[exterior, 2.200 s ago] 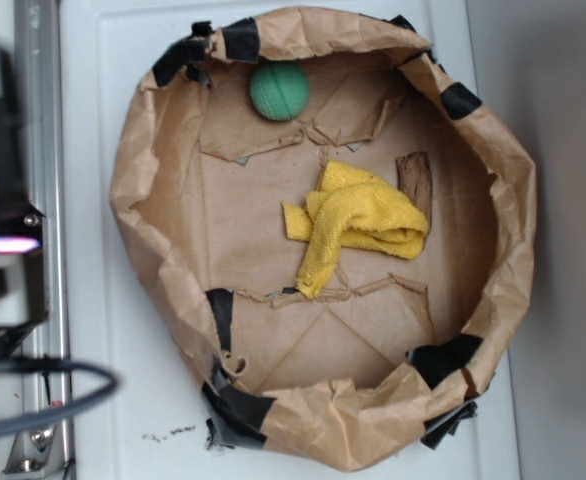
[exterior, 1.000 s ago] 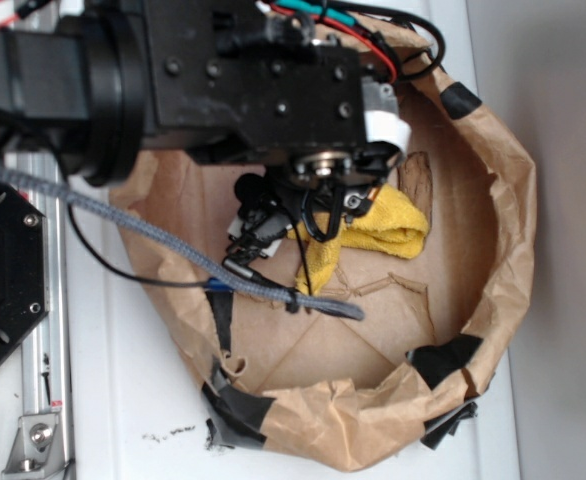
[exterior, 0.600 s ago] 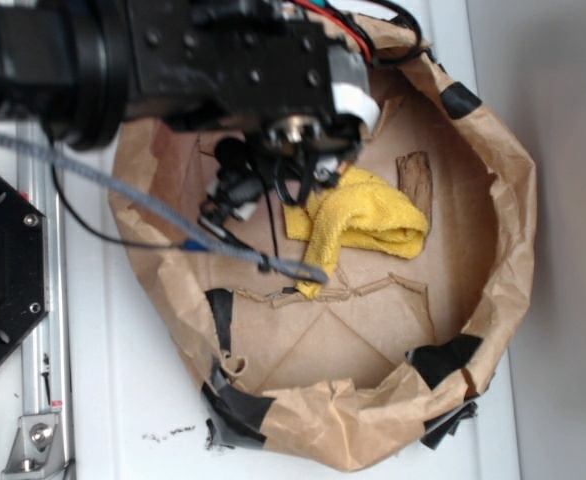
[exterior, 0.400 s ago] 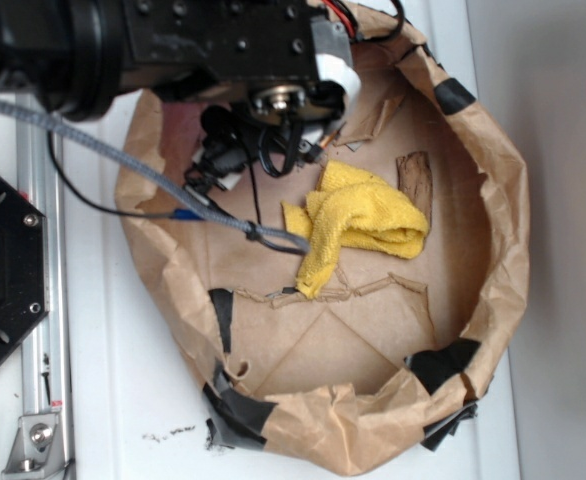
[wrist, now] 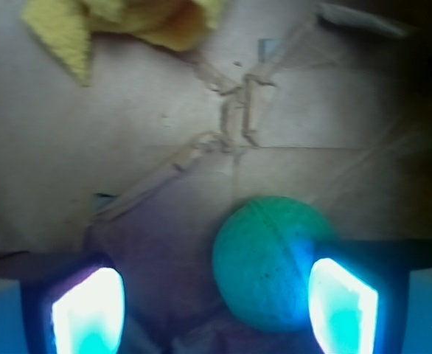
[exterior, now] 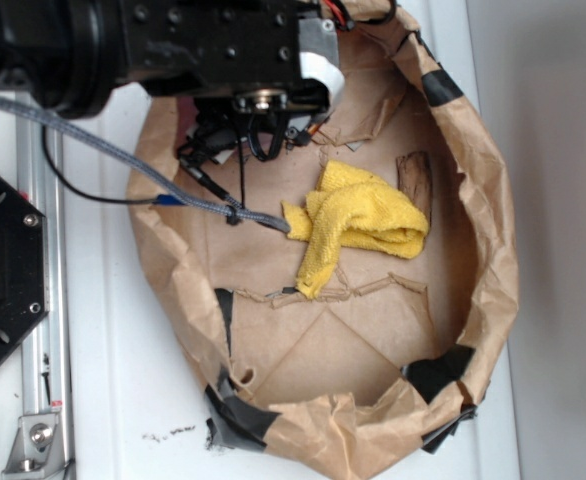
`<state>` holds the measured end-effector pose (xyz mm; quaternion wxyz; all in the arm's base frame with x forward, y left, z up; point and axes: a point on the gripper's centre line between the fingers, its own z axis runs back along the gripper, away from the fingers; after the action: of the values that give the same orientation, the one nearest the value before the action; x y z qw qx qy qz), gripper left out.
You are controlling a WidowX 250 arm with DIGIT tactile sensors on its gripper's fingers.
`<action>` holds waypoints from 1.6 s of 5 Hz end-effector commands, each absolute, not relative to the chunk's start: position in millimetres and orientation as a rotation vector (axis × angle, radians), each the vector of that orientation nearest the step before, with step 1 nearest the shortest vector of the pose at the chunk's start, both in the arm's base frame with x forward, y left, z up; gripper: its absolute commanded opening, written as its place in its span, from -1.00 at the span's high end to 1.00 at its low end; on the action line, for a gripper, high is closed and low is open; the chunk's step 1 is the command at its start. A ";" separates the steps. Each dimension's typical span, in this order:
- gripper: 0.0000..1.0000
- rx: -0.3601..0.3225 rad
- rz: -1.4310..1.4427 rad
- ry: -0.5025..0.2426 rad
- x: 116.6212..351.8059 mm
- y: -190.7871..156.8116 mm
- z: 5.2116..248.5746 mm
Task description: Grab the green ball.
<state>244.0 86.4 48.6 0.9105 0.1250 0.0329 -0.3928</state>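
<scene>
In the wrist view the green ball (wrist: 271, 262) rests on the brown paper floor, with a thin seam line across it. My gripper (wrist: 214, 310) is open, its two glowing fingertips (wrist: 87, 313) on either side. The ball lies in the gap, close against the right fingertip and well apart from the left one. In the exterior view the black arm (exterior: 173, 40) reaches in from the top left and covers the ball and the fingers.
A crumpled yellow cloth (exterior: 358, 220) lies mid-floor of the brown paper basin (exterior: 498, 260), and a brown wood piece (exterior: 413, 180) is beside it. A grey braided cable (exterior: 163, 185) hangs across the basin's left side. A black plate (exterior: 3, 270) and a metal rail (exterior: 38, 400) stand at the left.
The arm came in from the left, passed over the yellow cloth and moved up the picture to the ball's place. The ball is now covered. The paper wall has shifted slightly.
</scene>
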 end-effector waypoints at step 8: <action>1.00 0.011 -0.292 -0.010 259.3 1.4 190.6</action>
<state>247.1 5.6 175.3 0.9900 0.0005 0.0265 -0.1388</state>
